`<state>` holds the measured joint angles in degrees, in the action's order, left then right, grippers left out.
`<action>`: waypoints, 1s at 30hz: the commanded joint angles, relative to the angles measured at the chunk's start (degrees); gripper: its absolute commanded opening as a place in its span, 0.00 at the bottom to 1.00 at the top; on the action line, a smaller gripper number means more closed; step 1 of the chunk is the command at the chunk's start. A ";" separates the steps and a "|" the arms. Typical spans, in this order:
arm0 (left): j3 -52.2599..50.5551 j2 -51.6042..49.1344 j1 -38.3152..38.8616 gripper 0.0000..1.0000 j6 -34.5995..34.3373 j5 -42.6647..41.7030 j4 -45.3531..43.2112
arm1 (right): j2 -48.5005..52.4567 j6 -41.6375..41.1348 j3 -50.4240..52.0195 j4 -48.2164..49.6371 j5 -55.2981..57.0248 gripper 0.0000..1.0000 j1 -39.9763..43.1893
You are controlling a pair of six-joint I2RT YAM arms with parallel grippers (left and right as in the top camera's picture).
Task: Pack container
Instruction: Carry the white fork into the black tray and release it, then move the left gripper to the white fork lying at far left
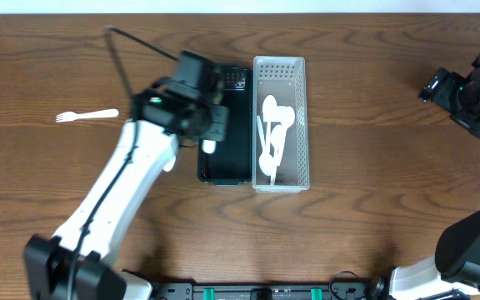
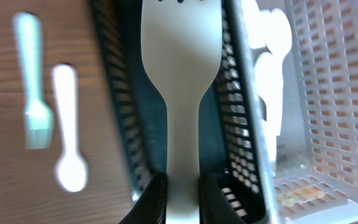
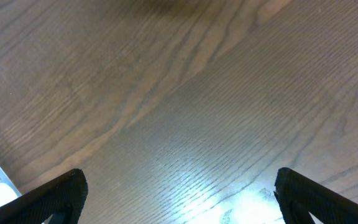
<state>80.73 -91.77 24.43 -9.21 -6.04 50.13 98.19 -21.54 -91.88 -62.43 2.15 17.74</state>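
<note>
My left gripper (image 1: 209,142) hangs over the black mesh basket (image 1: 238,133) and is shut on the handle of a white plastic fork (image 2: 180,81), whose head points along the basket. In the left wrist view the gripper (image 2: 182,194) pinches the handle just above the black basket (image 2: 120,124). The white mesh basket (image 1: 298,125) stands right beside it and holds several white spoons (image 1: 272,133). A loose fork (image 1: 86,116) lies on the table to the left. My right gripper (image 1: 436,87) is far right, open over bare wood (image 3: 179,193).
In the left wrist view a blurred fork (image 2: 33,93) and spoon (image 2: 67,137) lie on the wood left of the black basket. A black cable (image 1: 136,42) runs along the left arm.
</note>
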 commanded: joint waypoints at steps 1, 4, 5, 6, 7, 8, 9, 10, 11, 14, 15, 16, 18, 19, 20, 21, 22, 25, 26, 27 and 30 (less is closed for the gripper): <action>0.35 -4.74 1.68 0.10 -2.95 0.35 -0.81 | 0.50 0.59 0.24 -0.17 0.20 0.99 0.20; 0.35 -9.42 2.03 0.22 -2.95 0.28 -1.60 | 0.50 0.59 0.24 -0.17 0.20 0.99 0.20; 0.35 -10.80 2.01 0.24 -2.95 0.28 -1.73 | 0.50 0.59 0.24 -0.17 0.17 0.99 0.20; 0.35 -11.72 2.01 0.25 -2.95 0.28 -1.88 | 0.50 0.59 0.24 -0.17 0.20 0.99 0.20; 0.39 -12.04 1.90 0.30 -2.95 0.26 -2.27 | 0.50 0.59 0.24 -0.17 0.17 0.99 0.20; 0.72 -11.91 1.77 0.42 -2.95 0.26 -2.54 | 0.50 0.61 0.24 -0.17 0.20 0.99 0.20; 1.22 -11.52 1.73 0.46 -2.97 0.26 -2.47 | 0.50 0.59 0.24 -0.17 0.20 0.99 0.20; 2.27 -10.67 1.46 0.56 -2.95 0.28 -2.27 | 0.50 0.61 0.24 -0.17 0.20 0.99 0.20; 2.93 -10.01 1.22 0.64 -2.95 0.28 -2.21 | 0.50 0.59 0.24 -0.17 0.20 0.99 0.20; 4.55 -6.38 -0.48 0.74 -2.95 2.12 -2.23 | 0.50 0.59 0.24 -0.17 0.20 0.99 0.20; 4.59 -5.05 -1.51 0.75 -2.95 3.76 -2.23 | 0.50 0.61 0.24 -0.17 0.20 0.99 0.20; 4.59 -3.91 -2.80 0.76 -3.15 5.75 -2.10 | 0.50 0.59 0.24 -0.17 0.20 0.99 0.20; 4.59 -2.67 -6.10 0.76 -4.83 9.70 -1.42 | 0.50 0.61 0.24 -0.17 0.20 0.99 0.20; 4.59 -2.40 -8.28 0.76 -5.88 11.06 -1.05 | 0.50 0.59 0.24 -0.17 0.20 0.99 0.20; 4.59 -2.40 -10.73 0.77 -6.54 11.52 -0.76 | 0.50 0.59 0.24 -0.17 0.17 0.99 0.20; 4.57 -2.54 -13.00 0.77 -7.10 11.50 -0.68 | 0.50 0.59 0.24 -0.17 0.20 0.99 0.20; 4.57 -2.82 -15.74 0.77 -7.89 11.47 -0.66 | 0.50 0.59 0.24 -0.17 0.20 0.99 0.20; 4.57 -3.91 -23.54 0.77 -11.19 11.50 -1.03 | 0.50 0.59 0.24 -0.17 0.20 0.99 0.20; 4.57 -4.31 -25.64 0.77 -11.74 11.47 -1.42 | 0.50 0.59 0.24 -0.17 0.20 0.99 0.20; 4.57 -4.76 -28.06 0.77 -11.91 11.47 -1.97 | 0.50 0.59 0.24 -0.17 0.20 0.99 0.20; 4.57 -6.25 -33.79 0.77 -11.91 11.45 -3.80 | 0.50 0.61 0.24 -0.17 0.20 0.99 0.20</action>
<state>85.19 -96.57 -5.13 -19.11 3.92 47.03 98.19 -21.54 -91.88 -62.43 2.15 17.74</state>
